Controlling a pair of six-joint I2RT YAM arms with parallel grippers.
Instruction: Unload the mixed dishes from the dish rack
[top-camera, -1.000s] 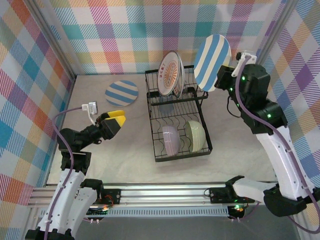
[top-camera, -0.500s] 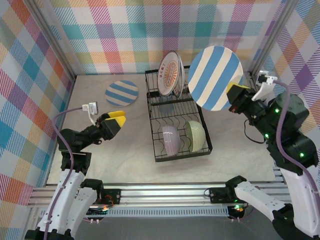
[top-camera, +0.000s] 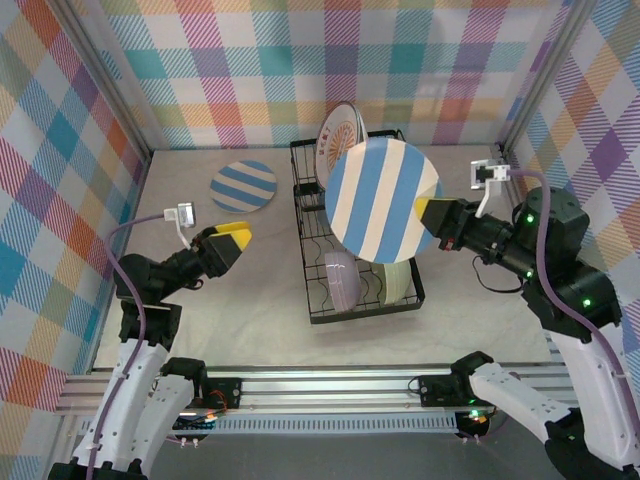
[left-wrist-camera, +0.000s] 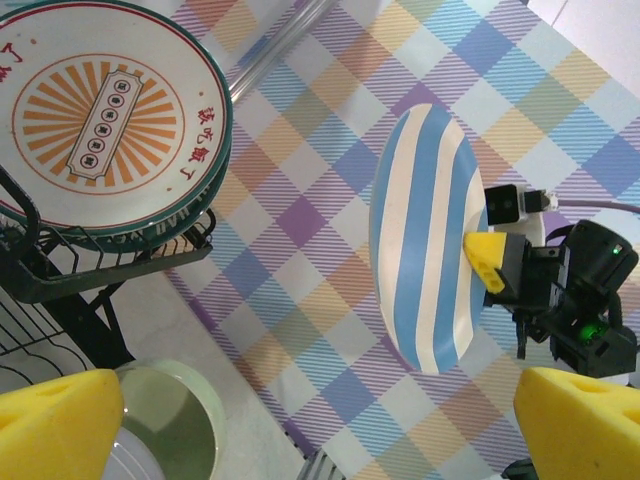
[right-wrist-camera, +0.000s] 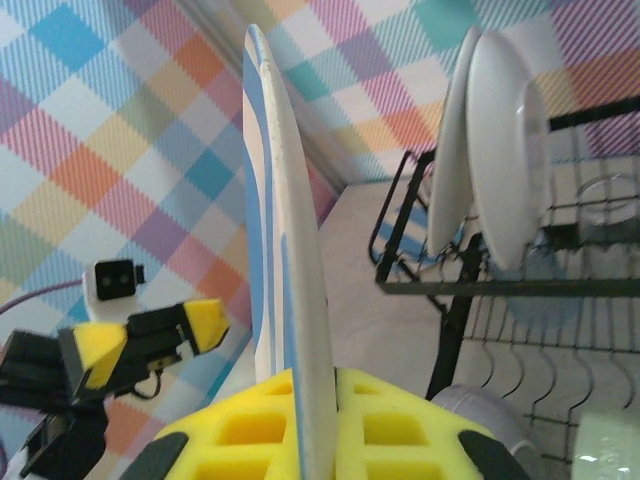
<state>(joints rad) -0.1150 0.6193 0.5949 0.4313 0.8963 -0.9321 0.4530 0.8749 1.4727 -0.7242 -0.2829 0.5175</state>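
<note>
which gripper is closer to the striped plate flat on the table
Left. The left gripper hangs near the flat plate; the right gripper is across the dish rack, holding another plate.

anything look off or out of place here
Nothing spilled or broken. The only unusual sight is the striped plate, clamped on edge by the right gripper in mid-air near the dish rack; that fits unloading.
</note>
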